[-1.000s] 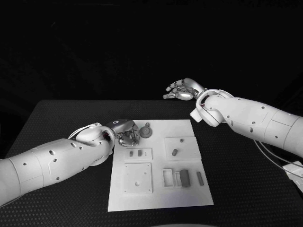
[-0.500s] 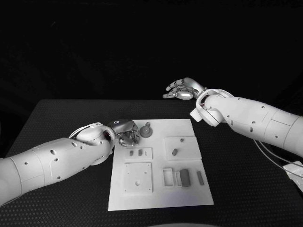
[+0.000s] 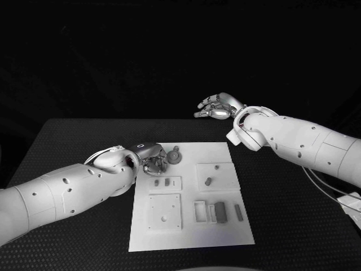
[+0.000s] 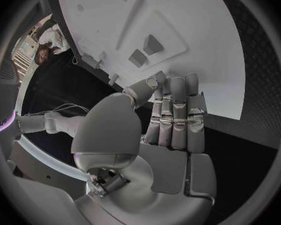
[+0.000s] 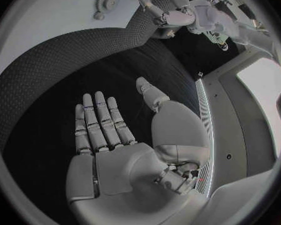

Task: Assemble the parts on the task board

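The white task board (image 3: 229,234) lies in the middle of the black table. A round gear-like part (image 3: 174,156) sits near its far left corner, also visible in the right wrist view as the gear part (image 5: 106,0). My left hand (image 3: 152,158) hovers at that corner, just left of the gear, fingers hanging down and nothing visible in them. In the left wrist view my left hand (image 4: 172,115) stretches toward the board (image 4: 197,75), and two small parts (image 4: 153,44) lie beyond the fingertips. My right hand (image 3: 219,107) is raised past the table's far edge, and my right hand (image 5: 106,130) shows a flat, empty palm.
On the board are a raised block with a small part (image 3: 207,181), a plate with two small parts (image 3: 160,183), a square plate (image 3: 165,212) and dark upright pieces (image 3: 220,212). Cables (image 3: 351,203) lie at the table's right edge.
My left hand has edged slightly right, closer to the gear part. The right arm has not moved.
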